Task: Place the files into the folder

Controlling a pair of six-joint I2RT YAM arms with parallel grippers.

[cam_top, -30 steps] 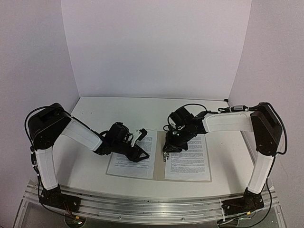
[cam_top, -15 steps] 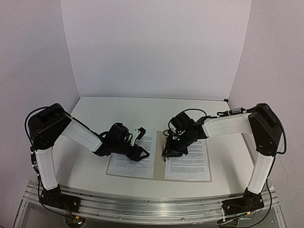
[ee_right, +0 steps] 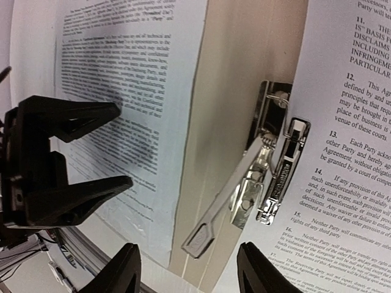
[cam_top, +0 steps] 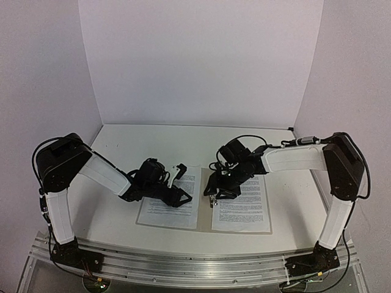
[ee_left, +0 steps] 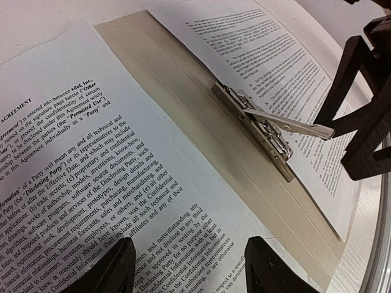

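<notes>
while left arm (cam_top: 107, 174) and right arm (cam_top: 293, 159) bend over folder (cam_top: 204, 217) | both jaws released

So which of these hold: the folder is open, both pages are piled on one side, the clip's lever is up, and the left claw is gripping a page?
The folder lies open: true.
Both pages are piled on one cover: false; the left sheet and the right sheet lie on separate covers.
The clip has its lever raised: true.
The left gripper grips a page: false; it is open and holds nothing.
</notes>
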